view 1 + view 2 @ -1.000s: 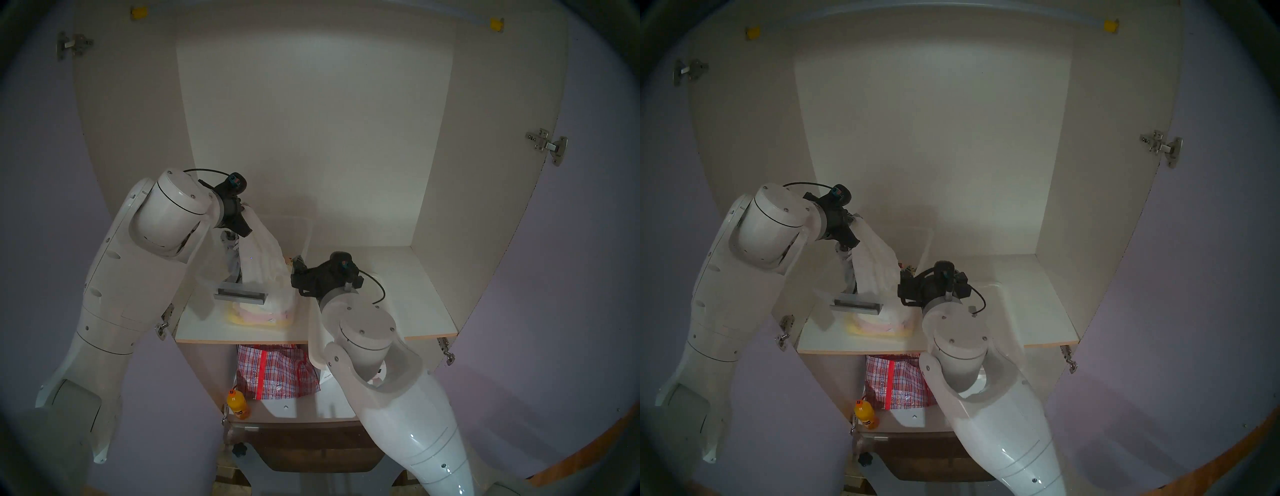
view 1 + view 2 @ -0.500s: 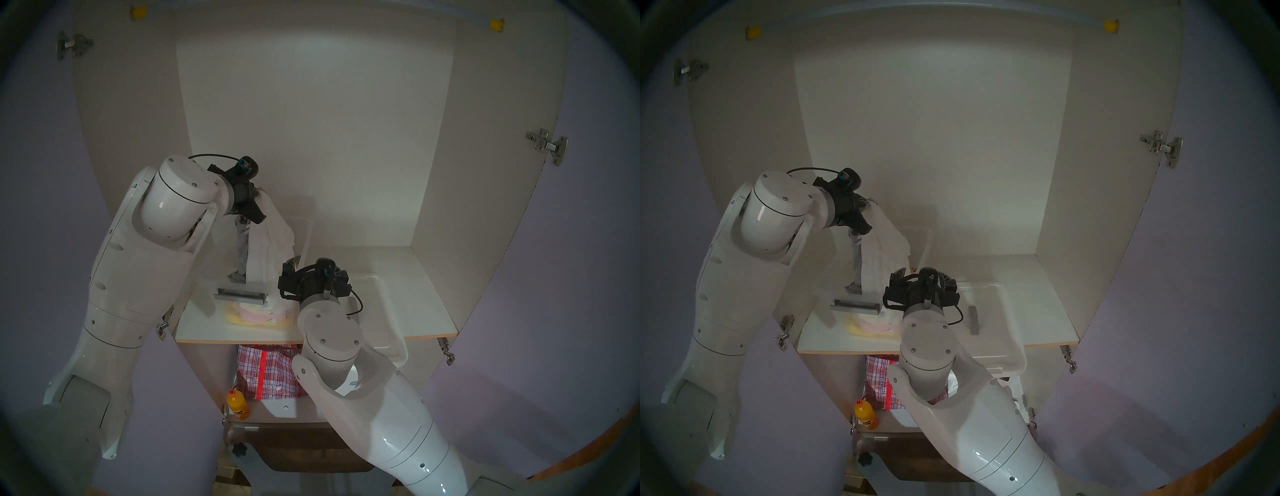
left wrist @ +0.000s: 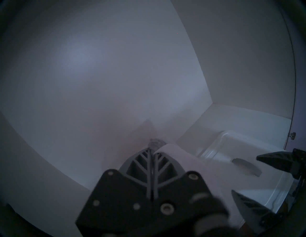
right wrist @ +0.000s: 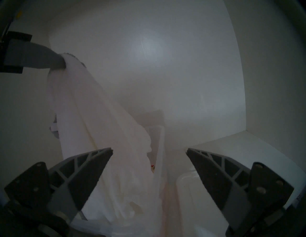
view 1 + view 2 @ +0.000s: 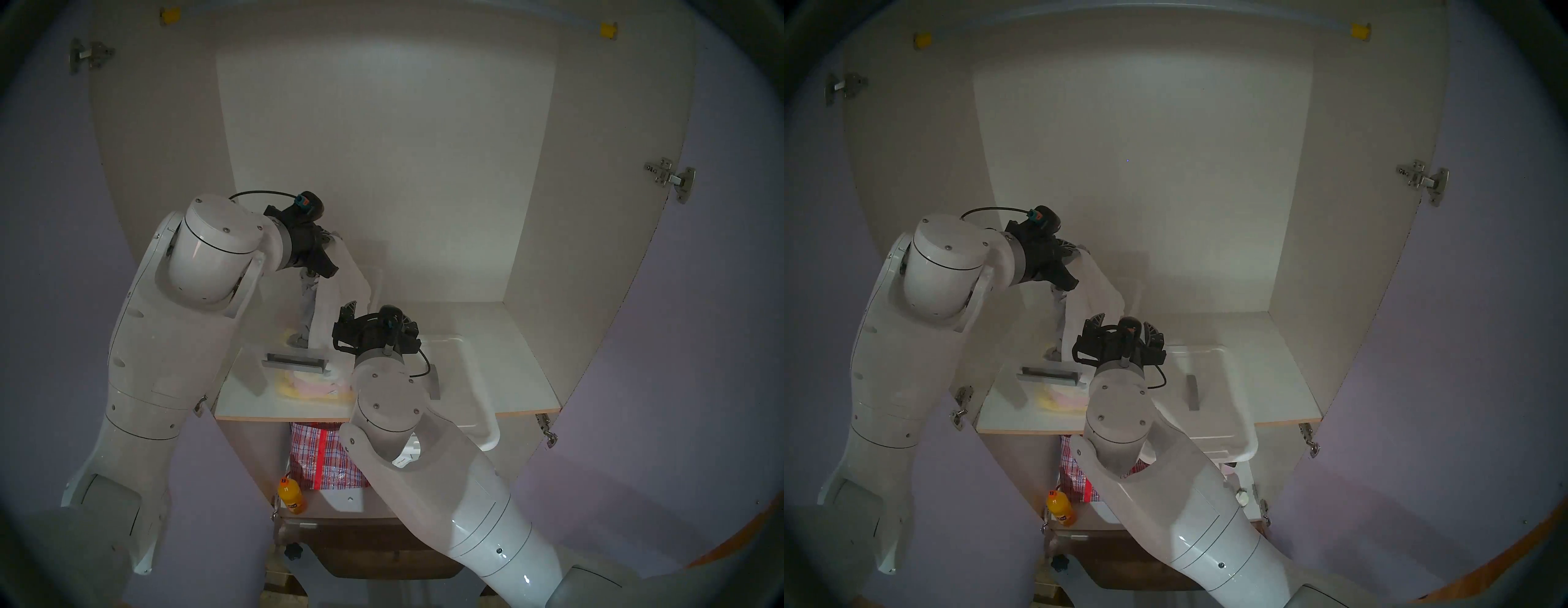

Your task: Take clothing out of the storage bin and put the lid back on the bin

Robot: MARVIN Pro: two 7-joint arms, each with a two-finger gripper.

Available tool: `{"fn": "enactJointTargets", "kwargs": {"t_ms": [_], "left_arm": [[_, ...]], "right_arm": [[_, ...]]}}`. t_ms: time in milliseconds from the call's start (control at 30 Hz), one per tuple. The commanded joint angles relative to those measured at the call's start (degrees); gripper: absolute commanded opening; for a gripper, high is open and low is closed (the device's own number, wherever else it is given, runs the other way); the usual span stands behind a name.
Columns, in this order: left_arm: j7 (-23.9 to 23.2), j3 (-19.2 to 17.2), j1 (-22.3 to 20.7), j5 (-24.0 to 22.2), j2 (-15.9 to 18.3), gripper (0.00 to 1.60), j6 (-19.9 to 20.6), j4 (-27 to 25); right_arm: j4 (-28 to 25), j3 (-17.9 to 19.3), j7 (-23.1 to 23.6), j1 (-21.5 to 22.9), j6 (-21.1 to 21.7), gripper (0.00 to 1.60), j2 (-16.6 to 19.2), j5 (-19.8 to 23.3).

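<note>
**White garment half out of bin, left pincer has it**

Left pincer (image 5: 333,243) is clamped on the top edge of the white garment (image 5: 329,305), held high against the cupboard's back wall. The cloth hangs in a long drape from the fingers into the clear storage bin (image 5: 375,282); its lower end looks still inside or on the rim, not clear of it. A grey garment (image 5: 306,310) hangs just beside the white one, possibly caught in the same pinch. Can't tell for sure.

Right pincer (image 4: 149,154) is wide apart, empty, level, near the lower drape, with one finger in front of the cloth.

Lid (image 5: 1208,382) lies flat on the shelf (image 5: 522,382) right of the bin, grey handle (image 5: 1192,392) up, front corner overhanging the shelf edge.

Handling, my read:
- Garment is thin, light and limp. No stiffness; it will trail and snag on the bin rim. Needs more lift, or a second pinch low on the drape by the right pincer.
- Bunched fabric grips better than a single layer.
- Lid is rigid and light; take it by the centre handle.
</note>
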Motion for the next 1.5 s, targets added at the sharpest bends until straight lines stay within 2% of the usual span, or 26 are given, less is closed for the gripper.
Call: {"fn": "enactJointTargets", "kwargs": {"t_ms": [0,100,200,300,467,733,1067,1200,1300,1333,1367,1400,1433,1467], "left_arm": [[-0.7,-1.3,-1.7,-1.3,-0.4,0.00,-1.5,-1.6],[-1.2,-1.6,-1.9,-2.1,-0.8,0.00,-1.7,-1.3],[-1.2,-2.3,-1.4,-3.0,-1.8,0.00,-1.0,-0.9],[-1.3,-2.3,-1.2,-3.2,-1.9,0.00,-0.8,-1.0],[-1.0,-2.2,-0.9,-3.4,-2.2,0.00,-0.9,-1.3],[-1.7,-3.4,-0.9,-5.4,-3.1,0.00,-2.1,-1.7],[-2.3,-4.0,-1.3,-6.6,-3.3,0.00,-1.3,-2.4],[-2.5,-4.7,-1.0,-7.3,-3.7,0.00,-1.4,-2.9],[-2.3,-5.3,-0.5,-7.6,-3.8,0.00,-1.0,-3.4],[-2.3,-5.4,-0.4,-7.5,-3.7,0.00,-0.8,-3.6],[-2.4,-5.7,-0.2,-7.8,-3.8,0.00,-0.9,-3.7],[-2.8,-6.0,0.0,-8.2,-3.8,0.00,-1.1,-3.8],[-2.6,-5.9,0.2,-8.0,-3.6,0.00,-0.9,-4.1],[-2.4,-6.0,0.4,-8.0,-3.7,0.00,-0.9,-4.2]], "right_arm": [[-1.3,-0.6,1.0,2.6,-0.3,1.60,-1.8,-0.2],[-1.0,-0.6,0.7,3.1,0.0,1.60,-2.6,0.1],[0.1,-0.4,0.2,4.0,-1.2,1.60,-4.2,-0.2],[0.9,-0.2,0.1,4.6,-4.2,1.60,-5.1,-0.6],[2.3,0.2,-1.2,6.2,-5.4,1.60,-6.7,-1.5],[8.8,-0.7,-2.0,9.8,-7.3,1.60,-8.7,-2.9],[16.6,-1.3,-3.0,13.6,-10.8,1.60,-11.8,-4.1],[19.3,-1.2,-3.5,14.7,-13.1,1.60,-12.9,-4.6],[22.0,-1.4,-5.4,15.8,-16.1,1.60,-14.2,-4.9],[22.5,-1.5,-5.9,16.0,-16.7,0.95,-14.5,-4.8],[22.9,-1.5,-6.4,16.2,-17.4,0.73,-14.7,-4.8],[23.6,-1.5,-7.2,16.5,-18.4,0.34,-15.0,-5.5],[24.4,-1.7,-8.2,16.7,-20.3,0.21,-15.3,-6.0],[24.9,-1.9,-8.9,17.0,-20.9,0.00,-15.5,-6.3]]}}
